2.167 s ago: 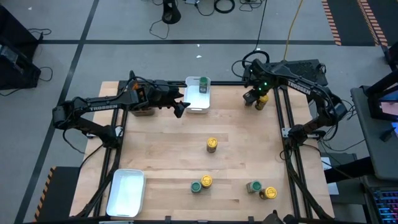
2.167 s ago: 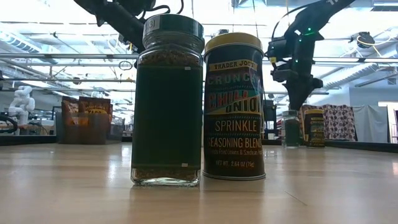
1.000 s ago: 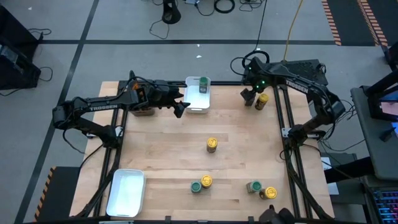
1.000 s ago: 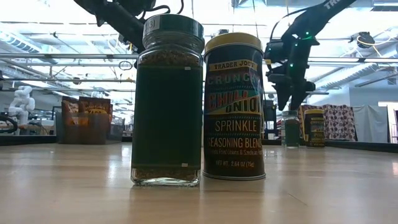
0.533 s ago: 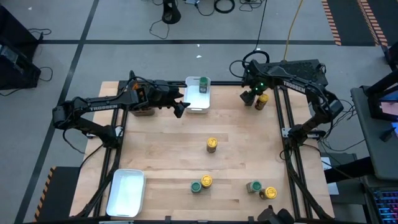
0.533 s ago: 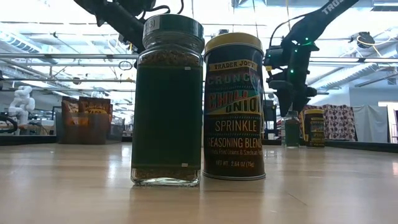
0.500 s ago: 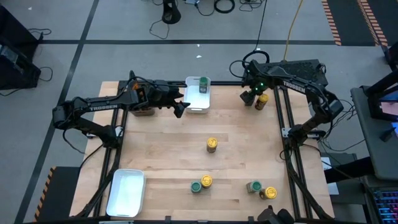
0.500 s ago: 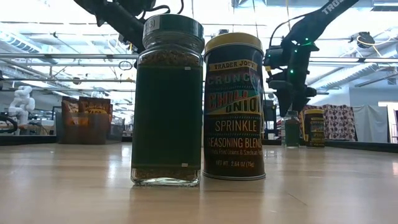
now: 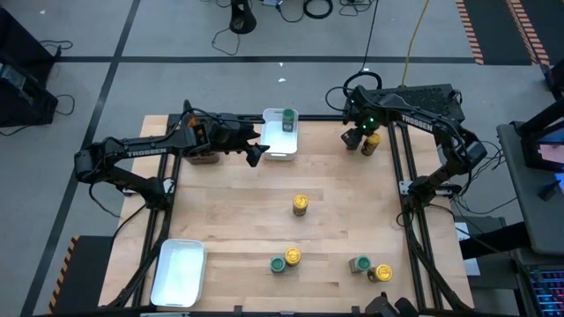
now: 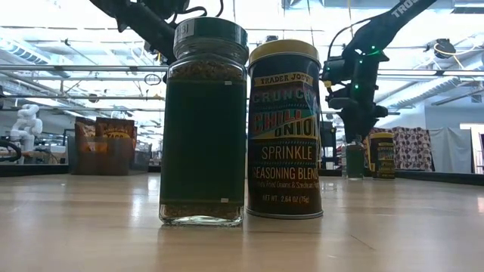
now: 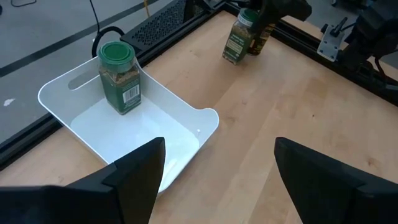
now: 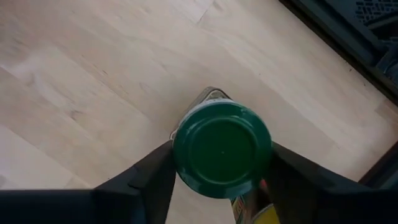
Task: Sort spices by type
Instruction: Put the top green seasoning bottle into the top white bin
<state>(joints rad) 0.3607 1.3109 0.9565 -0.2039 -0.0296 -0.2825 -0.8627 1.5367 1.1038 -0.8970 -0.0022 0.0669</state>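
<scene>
Observation, referenced to the white rectangular plastic tray (image 9: 280, 135) sitting at the far edge of the pale wooden counter (image 9: 238, 220).

Right end effector (image 9: 353, 139) is hanging well to the right of that tray, near the counter's far right corner. In the right wrist view its two dark fingers (image 12: 148, 177) are flanking a green-lidded glass spice jar (image 12: 222, 149), one on each side of the lid and touching it or very nearly so; I cannot tell whether they are pressing. A yellow-lidded dark spice jar (image 9: 373, 143) is standing just beside this jar, on the side away from the tray.

Left end effector (image 9: 254, 155) is waiting just left of the tray, its fingers (image 11: 140, 167) spread wide and holding nothing.

A second green-lidded glass jar of green-brown spice (image 11: 119, 77) is standing upright inside the tray, at its far end.

Remaining jars are standing on the counter well nearer than the tray: a lone yellow-lidded jar (image 9: 300, 205) toward the middle; a green-lidded jar (image 9: 278, 263) touching or just beside a yellow-lidded jar (image 9: 292, 256); and another green-lidded jar (image 9: 359, 264) next to a yellow-lidded jar (image 9: 382, 274) further right.

A second white rectangular tray (image 9: 180, 272) is lying at the near left corner, diagonally well apart from the first.
</scene>
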